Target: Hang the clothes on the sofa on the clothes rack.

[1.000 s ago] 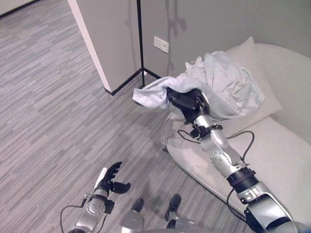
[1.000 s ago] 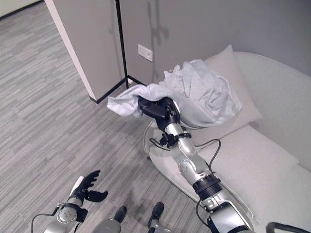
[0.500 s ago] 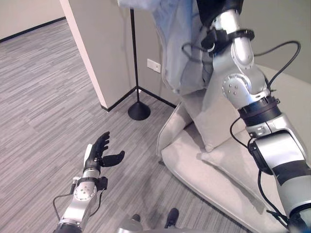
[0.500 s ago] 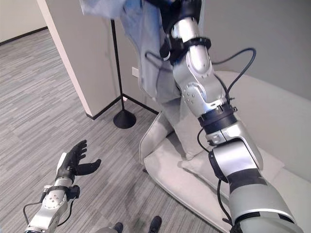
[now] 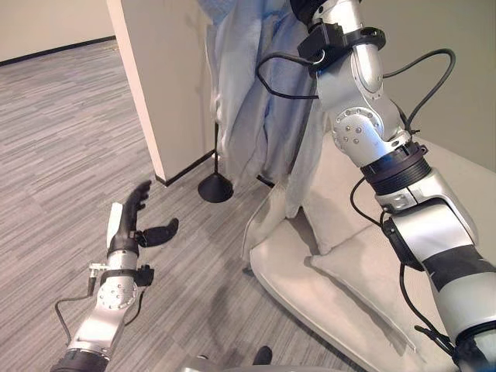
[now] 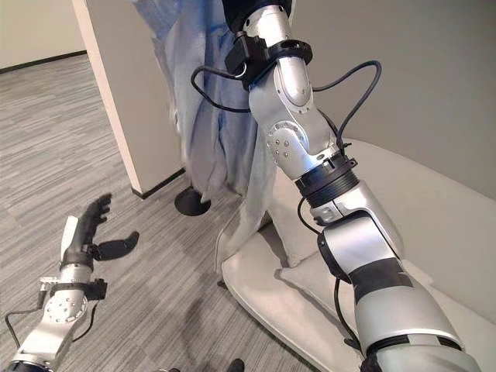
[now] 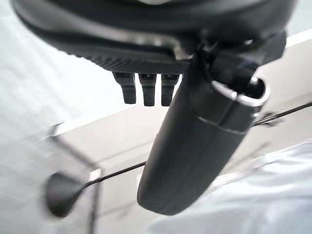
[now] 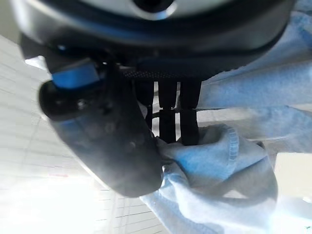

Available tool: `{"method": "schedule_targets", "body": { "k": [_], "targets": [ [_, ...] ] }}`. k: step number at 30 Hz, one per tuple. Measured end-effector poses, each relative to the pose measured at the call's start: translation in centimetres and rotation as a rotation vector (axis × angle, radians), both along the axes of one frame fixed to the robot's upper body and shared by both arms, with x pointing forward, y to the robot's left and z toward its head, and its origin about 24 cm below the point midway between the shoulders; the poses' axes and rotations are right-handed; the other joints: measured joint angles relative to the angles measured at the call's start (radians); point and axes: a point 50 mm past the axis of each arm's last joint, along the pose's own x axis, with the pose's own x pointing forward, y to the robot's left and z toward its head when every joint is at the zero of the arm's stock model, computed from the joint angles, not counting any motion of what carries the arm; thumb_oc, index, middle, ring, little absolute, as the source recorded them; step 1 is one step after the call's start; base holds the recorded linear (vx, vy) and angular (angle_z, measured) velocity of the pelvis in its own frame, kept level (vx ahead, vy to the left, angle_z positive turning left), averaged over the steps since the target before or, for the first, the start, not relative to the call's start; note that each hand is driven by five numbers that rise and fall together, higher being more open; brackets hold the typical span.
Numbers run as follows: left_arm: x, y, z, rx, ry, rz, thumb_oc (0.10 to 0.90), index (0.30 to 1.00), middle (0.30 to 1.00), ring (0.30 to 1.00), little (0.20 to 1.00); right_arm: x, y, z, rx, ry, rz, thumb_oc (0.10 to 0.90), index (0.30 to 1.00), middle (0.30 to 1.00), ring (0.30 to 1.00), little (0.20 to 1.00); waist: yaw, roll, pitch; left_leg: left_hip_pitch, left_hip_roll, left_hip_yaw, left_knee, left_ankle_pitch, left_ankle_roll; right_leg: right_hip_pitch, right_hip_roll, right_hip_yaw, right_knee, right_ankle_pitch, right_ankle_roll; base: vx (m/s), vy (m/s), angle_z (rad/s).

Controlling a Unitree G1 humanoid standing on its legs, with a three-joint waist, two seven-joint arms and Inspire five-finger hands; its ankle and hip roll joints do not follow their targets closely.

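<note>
Grey plank floor (image 5: 62,155) is running beneath a pale sofa (image 5: 364,294). The light blue garment (image 5: 256,116) is hanging lifted off it, beside the rack's pole (image 5: 215,147), not yet hung. Right hand (image 8: 165,122) is clutching its fabric; left hand (image 5: 136,225) is hovering, fingers spread.

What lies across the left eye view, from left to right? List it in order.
left hand → rack base → hanging garment → right arm → sofa
</note>
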Motion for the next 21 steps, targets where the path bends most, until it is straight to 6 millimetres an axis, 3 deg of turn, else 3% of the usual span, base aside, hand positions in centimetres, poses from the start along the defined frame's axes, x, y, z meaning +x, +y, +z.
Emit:
{"method": "schedule_targets", "body": {
  "k": [3, 8, 13, 15, 18, 21],
  "targets": [
    [0.6, -0.6, 2.5, 0.002, -0.129, -0.024, 0.800, 0.900, 0.900, 0.900, 0.900, -0.2, 0.9, 0.0, 0.052, 0.015, 0.060, 0.400, 0.300, 0.300, 0.300, 0.300, 0.001, -0.002, -0.001, 0.000, 0.003, 0.000, 0.000, -0.001, -0.002, 0.000, 0.003, 0.000, 0.000, 0.000, -0.003, 0.00, 0.000, 0.00],
    [2.1, -1.9, 4.2, -0.005, -0.212, -0.074, 0.800, 0.900, 0.900, 0.900, 0.900, -1.3, 3.5, 0.7, 0.061, -0.005, 0.157, 0.400, 0.300, 0.300, 0.300, 0.300, -0.006, -0.005, -0.003, 0.001, 0.009, 0.001, 0.000, -0.003, -0.005, 0.000, 0.009, 0.000, 0.000, -0.001, -0.005, 0.00, 0.000, 0.00],
    [2.8, -6.5, 2.0, -0.356, -0.130, -0.256, 0.800, 0.900, 0.900, 0.900, 0.900, -2.3, 6.6, -0.1, 0.072, 0.019, 0.277, 0.400, 0.300, 0.300, 0.300, 0.300, -0.019, -0.021, -0.015, 0.003, 0.004, 0.004, 0.001, -0.004, -0.006, 0.000, 0.010, 0.002, 0.000, -0.002, -0.006, -0.01, -0.001, 0.00],
    [3.0, -8.9, -0.5, -0.613, -0.027, -0.317, 0.800, 0.900, 0.900, 0.900, 0.900, -2.9, 8.4, -0.9, 0.065, 0.050, 0.356, 0.400, 0.300, 0.300, 0.300, 0.300, -0.031, -0.032, -0.023, 0.004, 0.001, 0.015, 0.001, -0.004, -0.006, -0.003, 0.010, 0.012, 0.000, -0.002, -0.005, -0.02, -0.021, -0.12],
    [2.7, -11.1, -2.9, -0.742, 0.108, -0.394, 0.800, 0.900, 0.900, 0.900, 0.900, -3.7, 10.2, -1.4, 0.070, 0.081, 0.439, 0.400, 0.300, 0.300, 0.300, 0.300, -0.060, -0.044, -0.031, 0.005, -0.001, 0.027, 0.001, -0.005, -0.006, -0.007, 0.010, 0.024, 0.000, 0.000, -0.001, -0.01, -0.011, -0.13],
    [3.3, -12.0, -3.6, -0.771, 0.152, -0.412, 0.800, 0.900, 0.900, 0.900, 0.900, -4.1, 10.8, -1.5, 0.076, 0.090, 0.472, 0.400, 0.300, 0.300, 0.300, 0.300, -0.069, -0.045, -0.032, 0.007, -0.002, 0.038, 0.001, -0.005, -0.003, -0.007, 0.009, 0.030, 0.000, 0.002, -0.001, 0.00, -0.003, -0.07]
  ]
}}
